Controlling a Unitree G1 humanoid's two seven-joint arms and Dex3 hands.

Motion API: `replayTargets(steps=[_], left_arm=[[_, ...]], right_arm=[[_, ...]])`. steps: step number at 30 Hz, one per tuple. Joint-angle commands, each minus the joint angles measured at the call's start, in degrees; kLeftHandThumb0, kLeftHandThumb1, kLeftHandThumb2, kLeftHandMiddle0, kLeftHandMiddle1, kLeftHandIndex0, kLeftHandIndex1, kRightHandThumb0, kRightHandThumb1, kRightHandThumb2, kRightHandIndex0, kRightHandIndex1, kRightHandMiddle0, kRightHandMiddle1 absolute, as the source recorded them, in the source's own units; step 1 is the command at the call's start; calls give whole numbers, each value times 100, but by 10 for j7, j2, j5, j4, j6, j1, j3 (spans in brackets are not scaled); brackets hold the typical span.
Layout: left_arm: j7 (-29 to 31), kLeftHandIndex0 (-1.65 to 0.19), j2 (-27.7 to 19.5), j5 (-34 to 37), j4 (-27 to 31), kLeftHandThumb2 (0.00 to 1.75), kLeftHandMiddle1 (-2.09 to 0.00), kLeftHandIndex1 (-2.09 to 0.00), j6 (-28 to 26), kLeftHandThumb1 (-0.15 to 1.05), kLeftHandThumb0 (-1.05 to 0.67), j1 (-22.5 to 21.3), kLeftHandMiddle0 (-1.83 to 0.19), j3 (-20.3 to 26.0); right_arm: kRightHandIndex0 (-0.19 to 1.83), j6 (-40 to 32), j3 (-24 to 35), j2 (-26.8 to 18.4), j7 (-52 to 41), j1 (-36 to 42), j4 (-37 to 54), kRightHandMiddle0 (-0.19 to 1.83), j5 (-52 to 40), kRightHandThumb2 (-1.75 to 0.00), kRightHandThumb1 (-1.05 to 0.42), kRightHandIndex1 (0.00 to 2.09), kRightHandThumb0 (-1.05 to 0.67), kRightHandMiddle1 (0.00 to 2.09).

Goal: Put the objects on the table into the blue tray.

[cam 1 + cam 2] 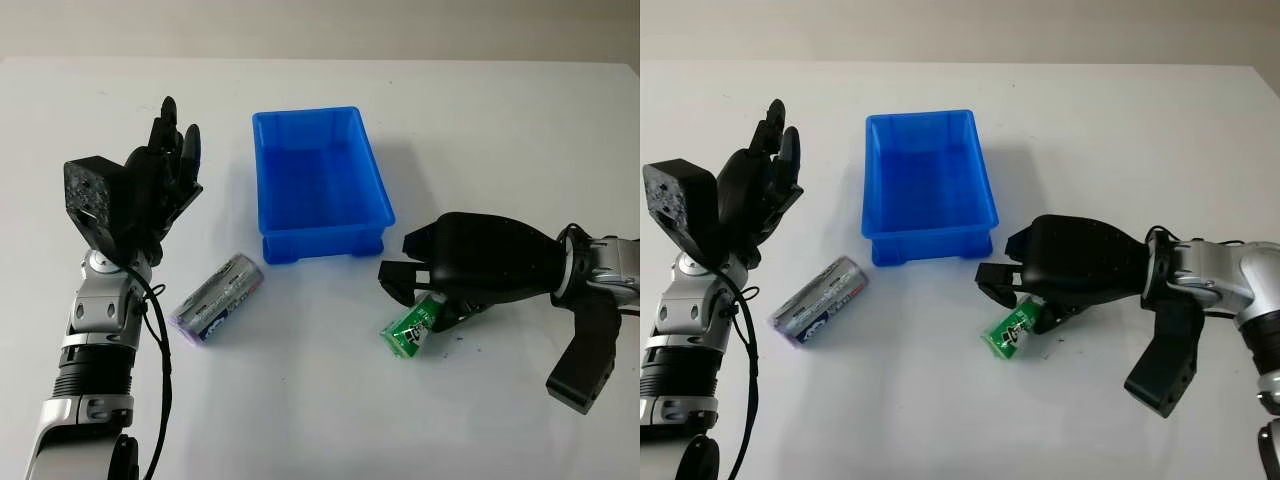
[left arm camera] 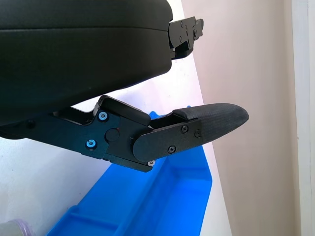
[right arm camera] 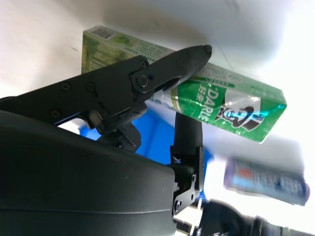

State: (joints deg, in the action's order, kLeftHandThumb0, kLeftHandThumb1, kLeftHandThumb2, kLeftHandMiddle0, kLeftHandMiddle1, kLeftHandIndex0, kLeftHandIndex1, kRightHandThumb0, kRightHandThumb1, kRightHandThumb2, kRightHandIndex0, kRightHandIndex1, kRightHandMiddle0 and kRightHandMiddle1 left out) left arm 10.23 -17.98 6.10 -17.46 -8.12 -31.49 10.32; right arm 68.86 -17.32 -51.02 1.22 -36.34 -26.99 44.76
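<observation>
White table [image 1: 480, 140] under everything, beige wall [image 1: 320, 28] behind its far edge

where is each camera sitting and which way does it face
Left eye: on the head, looking down at the table; left hand raised beside the blue tray, open.
Right eye: same scene from slightly aside; right hand over the green box.
Left wrist: by the left hand's shell, facing the tray.
Right wrist: by the right hand, facing the green box between its fingers.
Both wrist views share the tray.
</observation>
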Motion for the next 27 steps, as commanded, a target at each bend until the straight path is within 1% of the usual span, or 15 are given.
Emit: replayTargets(steps=[1,4,5,7,9,11,12,14,18,20,22,24,27], left_arm=[[3,19,-8,-2,5,67,0,0,1,105,-79,6,19,1],[4,19,-8,-2,3,68,0,0,-4,105,-79,3,19,-1],[4,19,-7,-1,3,68,0,0,-3,105,-78,3,19,0],[5,19,-6,0,1,68,0,0,-3,105,-76,2,19,0],[5,19,-6,0,0,69,0,0,-3,105,-75,1,19,-1],[5,19,-5,0,1,69,0,0,-4,105,-75,1,19,-1],[4,19,-4,-1,2,69,0,0,-4,105,-75,1,19,-2],[3,19,-2,0,1,69,0,0,-2,105,-76,2,19,-1],[-2,19,2,-2,3,70,0,0,-4,105,-76,4,19,-3],[-4,19,4,-2,3,70,0,0,0,105,-76,6,19,-3],[-8,19,6,-3,7,69,0,0,-2,105,-75,8,19,-3],[-11,19,7,-3,12,69,0,0,-6,105,-76,10,19,-3],[-14,19,9,-1,19,68,0,0,-11,105,-77,15,19,-3]], right_arm=[[71,-45,-9,1,-68,4,36,59,-125,-16,-105,209,-51,209],[71,-160,-17,2,-188,3,145,57,-332,-22,-105,209,-53,209],[75,-201,-16,6,-219,2,178,59,-391,-24,-105,209,-53,209],[78,-290,-6,11,-275,-11,243,60,-489,-26,-105,209,-53,209],[78,-400,13,6,-325,-34,301,58,-569,-24,-105,209,-52,209],[73,-490,40,8,-353,-59,333,55,-619,-23,-105,209,-51,209],[72,-525,55,14,-354,-69,343,53,-626,-24,-105,209,-51,209],[75,-565,82,40,-335,-85,352,55,-610,-24,-105,209,-52,209],[96,-617,116,114,-297,-103,327,62,-602,-15,-105,209,-49,209],[102,-623,123,144,-279,-119,296,64,-578,-12,-105,209,-47,209],[107,-575,123,174,-261,-146,228,74,-531,-8,-104,209,-45,209],[111,-528,121,197,-240,-171,154,81,-486,-7,-105,209,-46,209],[109,-475,119,220,-194,-196,57,82,-421,-11,-105,209,-48,209]])
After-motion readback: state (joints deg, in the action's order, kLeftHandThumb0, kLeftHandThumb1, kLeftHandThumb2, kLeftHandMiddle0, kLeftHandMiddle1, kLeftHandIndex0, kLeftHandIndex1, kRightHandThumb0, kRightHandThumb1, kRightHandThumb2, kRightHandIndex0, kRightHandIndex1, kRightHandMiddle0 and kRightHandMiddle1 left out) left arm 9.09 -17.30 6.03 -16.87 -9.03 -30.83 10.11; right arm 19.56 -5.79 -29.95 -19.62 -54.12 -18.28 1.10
